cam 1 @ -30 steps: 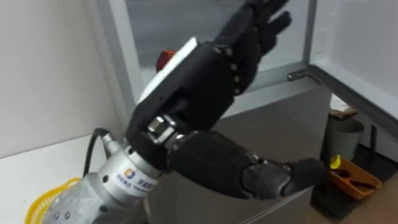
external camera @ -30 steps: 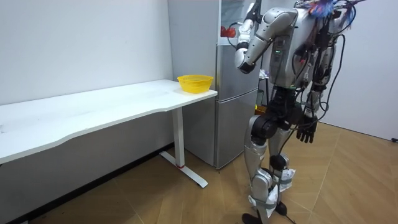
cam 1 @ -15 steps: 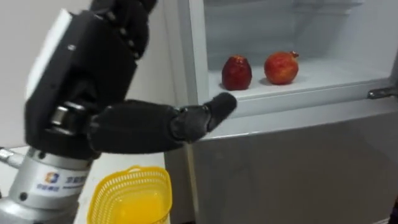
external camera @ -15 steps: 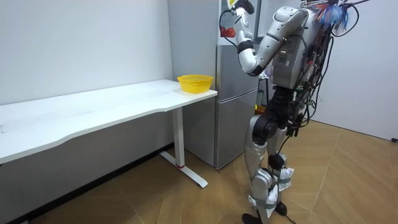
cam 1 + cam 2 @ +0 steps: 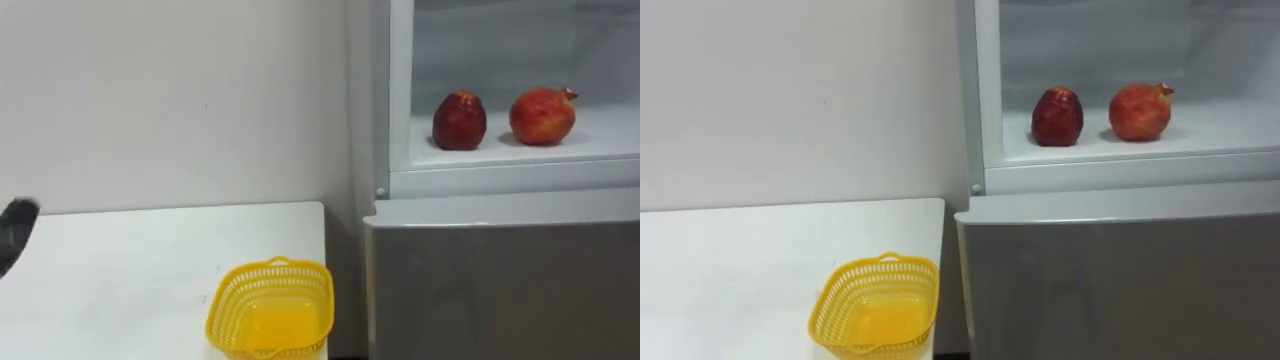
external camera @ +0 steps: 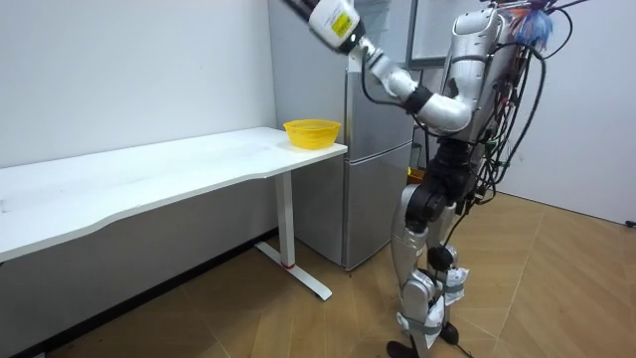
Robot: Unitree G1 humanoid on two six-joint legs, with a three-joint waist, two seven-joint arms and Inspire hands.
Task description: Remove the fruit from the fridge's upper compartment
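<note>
The upper fridge compartment (image 5: pixel 520 45) is standing open, with its white shelf (image 5: pixel 612 140) showing. Two red fruits are sitting on that shelf near its front edge, side by side and a little apart. The dark red fruit (image 5: pixel 459 121) is standing upright nearer the compartment's left wall. The pomegranate (image 5: pixel 543 116), rounder and lighter red, is sitting to its right with its small crown pointing to the upper right.

The basket (image 5: pixel 230 300) looks perforated plastic, the table (image 5: pixel 120 270) matt, the fridge (image 5: pixel 500 280) satiny
</note>
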